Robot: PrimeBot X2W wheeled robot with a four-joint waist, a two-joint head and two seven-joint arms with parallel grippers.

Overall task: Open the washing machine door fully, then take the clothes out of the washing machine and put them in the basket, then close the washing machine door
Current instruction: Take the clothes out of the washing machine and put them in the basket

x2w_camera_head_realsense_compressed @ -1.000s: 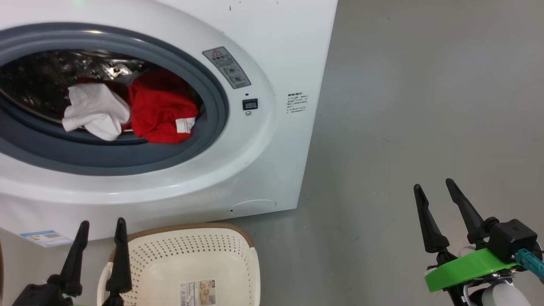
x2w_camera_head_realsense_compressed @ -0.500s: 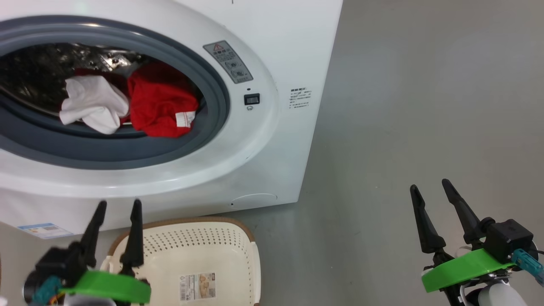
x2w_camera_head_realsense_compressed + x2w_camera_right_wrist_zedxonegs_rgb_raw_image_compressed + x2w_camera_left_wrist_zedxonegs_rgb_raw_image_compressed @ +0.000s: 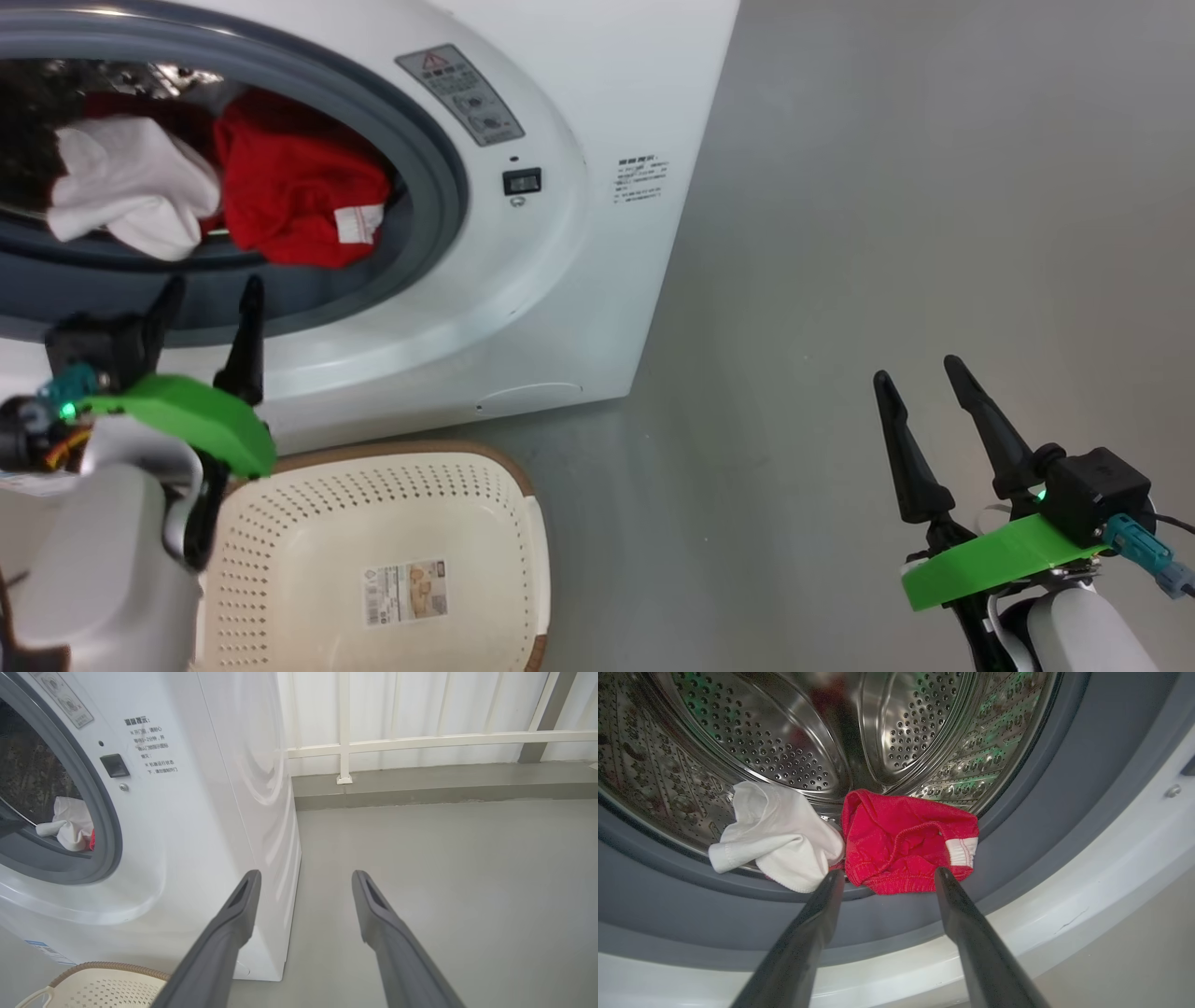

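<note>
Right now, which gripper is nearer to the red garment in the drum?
Left. The left gripper points at the red garment, tips just short of it. The right gripper hangs over the floor, off beside the washing machine.

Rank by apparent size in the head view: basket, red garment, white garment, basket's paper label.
1. basket
2. red garment, barely ahead of the next
3. white garment, close enough to the red one to be unsure
4. paper label
</note>
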